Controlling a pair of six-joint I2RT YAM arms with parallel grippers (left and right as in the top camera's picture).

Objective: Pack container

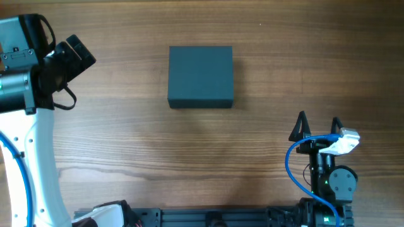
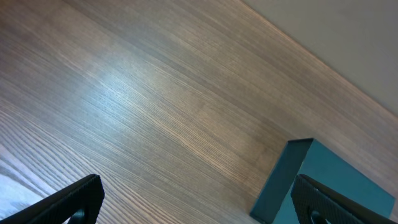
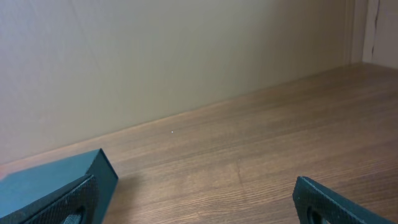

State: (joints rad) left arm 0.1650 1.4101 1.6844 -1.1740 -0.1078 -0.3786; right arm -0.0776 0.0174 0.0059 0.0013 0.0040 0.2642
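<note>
The container, a dark teal-grey box with its lid closed, sits on the wooden table at the back centre. It also shows at the lower right of the left wrist view and at the lower left of the right wrist view. My left gripper is open and empty at the far left, well left of the container; its fingers frame bare wood in the left wrist view. My right gripper is open and empty at the front right, its fingers spread in the right wrist view.
The wooden table stretches around the container. A beige wall runs along the table's far edge. The arm bases and a black rail lie along the front edge. No hand tools show.
</note>
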